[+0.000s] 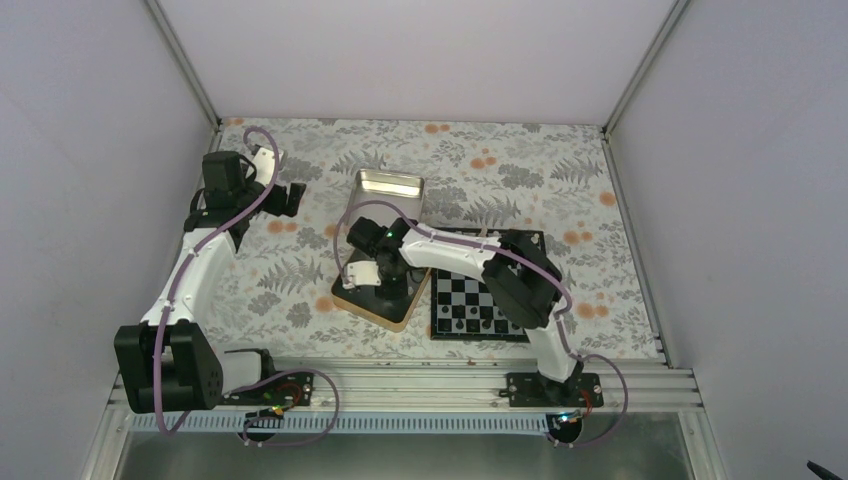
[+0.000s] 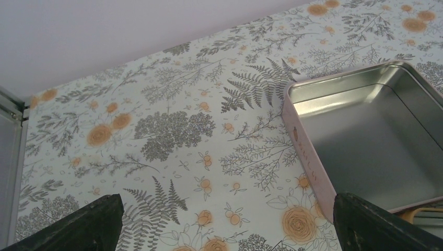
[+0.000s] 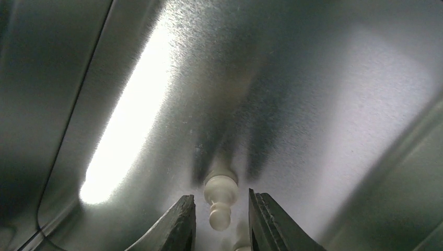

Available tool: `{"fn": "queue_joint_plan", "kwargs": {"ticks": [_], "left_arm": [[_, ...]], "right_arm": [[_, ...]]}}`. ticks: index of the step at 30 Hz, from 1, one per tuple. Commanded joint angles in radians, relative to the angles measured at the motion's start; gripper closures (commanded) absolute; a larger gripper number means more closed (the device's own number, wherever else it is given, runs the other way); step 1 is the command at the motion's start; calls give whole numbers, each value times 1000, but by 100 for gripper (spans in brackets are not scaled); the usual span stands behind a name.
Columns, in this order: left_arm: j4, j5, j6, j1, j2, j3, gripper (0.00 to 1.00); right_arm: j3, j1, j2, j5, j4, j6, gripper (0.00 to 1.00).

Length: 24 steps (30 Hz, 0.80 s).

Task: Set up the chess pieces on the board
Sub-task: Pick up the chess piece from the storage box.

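Over on the left, the left gripper (image 1: 288, 198) hangs above the flowered cloth (image 2: 156, 130), jaws spread wide with nothing between them. Just beside it is the far tin (image 2: 365, 141), bare inside. In the middle, the right gripper (image 1: 383, 270) reaches into the near tin (image 1: 372, 312), jaws drawn close on either side of one cream pawn (image 3: 220, 201) on the metal floor. A sliver of tin shows on each side, so I'd say it isn't pinched yet. On the right, the board (image 1: 452, 290) carries small dark figures (image 1: 462, 322) along its near rows. The right arm (image 1: 520, 280) hides much of the rest, and I can't spot cream ones there, but most of the job looks done. The pawn is tiny, smooth and round-headed.
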State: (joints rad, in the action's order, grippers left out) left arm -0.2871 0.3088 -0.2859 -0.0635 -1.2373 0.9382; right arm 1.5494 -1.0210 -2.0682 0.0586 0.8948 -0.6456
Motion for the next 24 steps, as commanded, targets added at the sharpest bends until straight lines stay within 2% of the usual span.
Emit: {"fn": "queue_joint_plan", "kwargs": {"ticks": [1, 5, 10, 18, 24], "left_arm": [[-1, 19, -16, -4, 7, -2, 0], [-1, 18, -16, -4, 7, -1, 0], [0, 18, -16, -5, 7, -1, 0], [-1, 19, -16, -4, 4, 1, 0], [0, 21, -15, -4, -1, 2, 0]], "right_arm": [[23, -13, -27, 20, 4, -9, 72], [16, -13, -31, 11, -19, -7, 83], [12, -14, 7, 24, -23, 1, 92], [24, 18, 187, -16, 31, 32, 93], [-36, 188, 354, -28, 65, 46, 93]]}}
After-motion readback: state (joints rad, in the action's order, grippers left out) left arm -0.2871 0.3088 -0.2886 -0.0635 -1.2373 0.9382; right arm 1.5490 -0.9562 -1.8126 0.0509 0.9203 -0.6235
